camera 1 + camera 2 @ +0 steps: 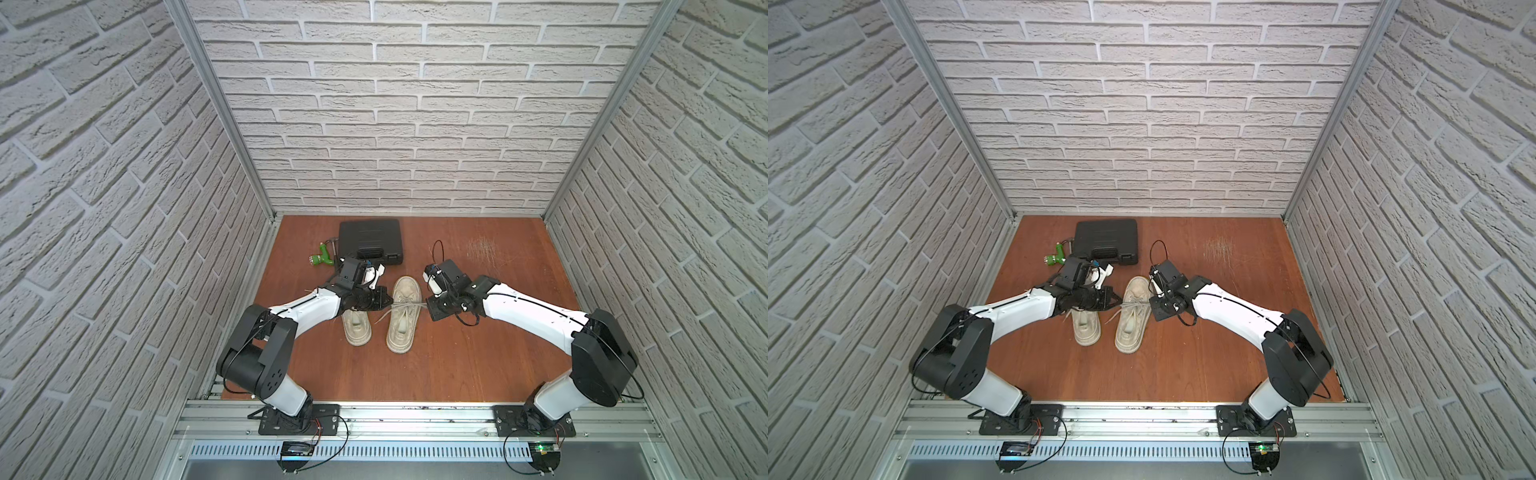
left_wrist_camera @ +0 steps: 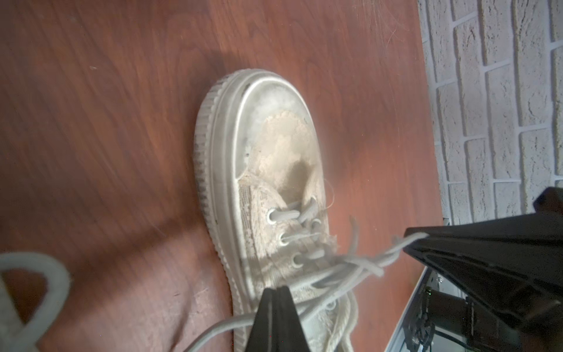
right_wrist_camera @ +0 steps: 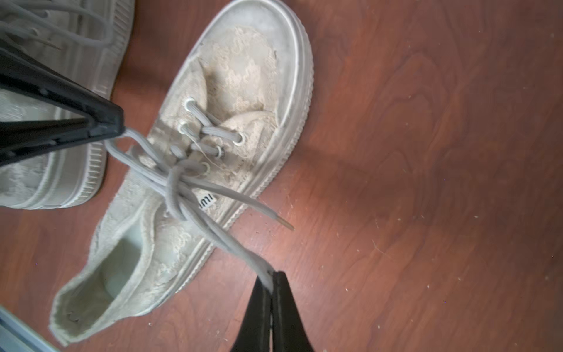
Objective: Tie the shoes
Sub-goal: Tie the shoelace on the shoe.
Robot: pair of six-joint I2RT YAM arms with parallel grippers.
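Spanning the shoe [image 1: 401,328] crosswise to its length: lace [image 3: 234,245], one side clamped in left jaws, other in right jaws.

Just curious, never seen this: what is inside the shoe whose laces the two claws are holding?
A pale insole shows through the shoe's heel opening, with nothing on it. Toward the toe, the laces and the shoe's top hide the rest.

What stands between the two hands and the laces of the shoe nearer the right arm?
Nothing visible. The left hand and the right hand are each shut on the laces of that shoe, one on each side of it. The other shoe lies beside it, partly under the left arm, clear of the laces.
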